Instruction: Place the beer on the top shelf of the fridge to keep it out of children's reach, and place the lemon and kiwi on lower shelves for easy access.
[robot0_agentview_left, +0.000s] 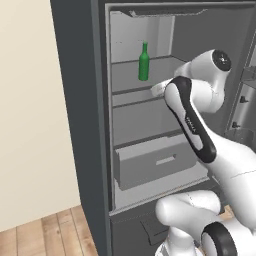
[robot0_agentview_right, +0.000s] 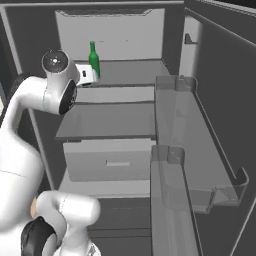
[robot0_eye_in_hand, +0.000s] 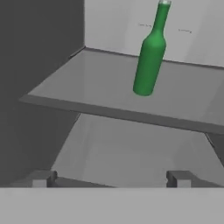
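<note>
The beer (robot0_agentview_left: 144, 62) (robot0_agentview_right: 94, 60) (robot0_eye_in_hand: 149, 57), a slim green bottle, stands upright on the top shelf (robot0_eye_in_hand: 87, 92) (robot0_agentview_right: 130, 72) of the fridge (robot0_agentview_left: 80, 115), toward its left side. My gripper (robot0_eye_in_hand: 111, 178) is open with nothing between its fingers. It hangs just in front of that shelf's front edge and slightly below it, apart from the bottle. In the left base view my white hand (robot0_agentview_left: 159, 89) pokes out from behind the forearm at the shelf's edge. A lower shelf (robot0_eye_in_hand: 131, 148) lies under the gripper. The lemon and kiwi are out of view.
Under the flat shelves sits a pale grey drawer (robot0_agentview_left: 155, 162) (robot0_agentview_right: 110, 160) with a handle slot. The open door's clear bins (robot0_agentview_right: 190, 130) reach forward on the right. The fridge's dark side wall (robot0_eye_in_hand: 39, 87) closes in the left. Wooden floor (robot0_agentview_left: 45, 230) lies lower left.
</note>
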